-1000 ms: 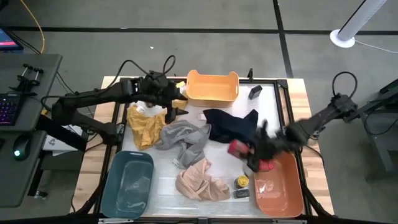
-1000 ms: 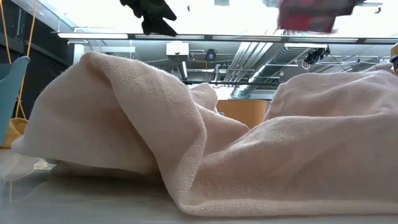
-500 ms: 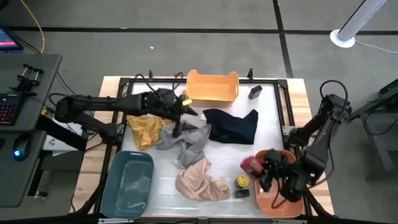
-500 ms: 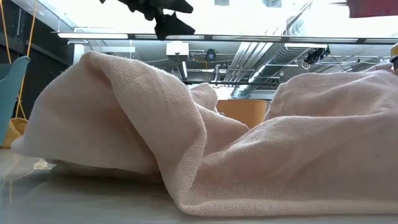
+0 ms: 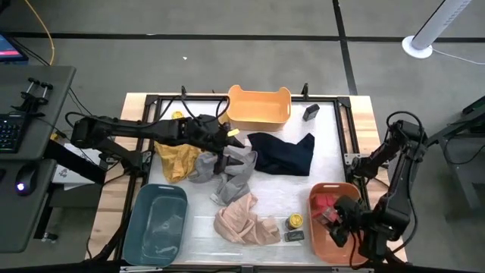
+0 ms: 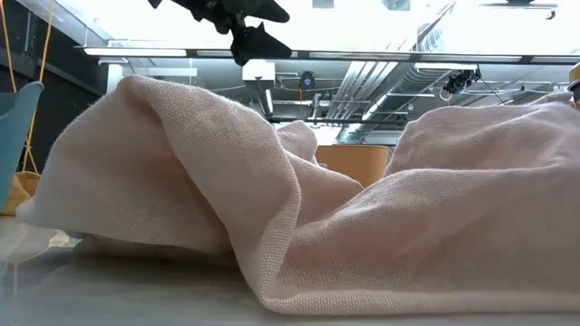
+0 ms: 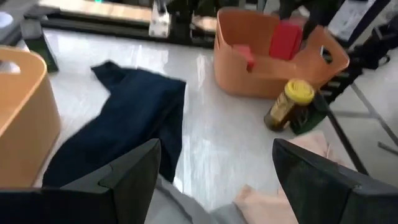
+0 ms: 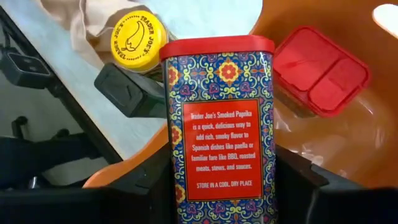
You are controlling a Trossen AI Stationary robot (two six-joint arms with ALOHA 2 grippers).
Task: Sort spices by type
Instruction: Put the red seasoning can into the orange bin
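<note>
Sorting looks barely begun. Taking the orange bin [image 5: 337, 243] as landmark: far to its left the left pincer [image 5: 225, 141] hovers wide open and empty over the grey cloth [image 5: 227, 168]. Just left of the bin, on the tabletop, a yellow-lidded jar [image 5: 295, 221] and a flat dark tin [image 5: 294, 236] await sorting. Inside the bin lies one red-lidded container [image 8: 320, 70]; over it the right pincer [image 5: 339, 222] holds a red paprika tin [image 8: 219, 124].

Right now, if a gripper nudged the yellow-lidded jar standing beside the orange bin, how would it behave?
The yellow-lidded jar stands upright and taller than wide, so it would probably tip. Round-bodied, it would likely then roll. The table looks glossy, so it might slide first.
</note>
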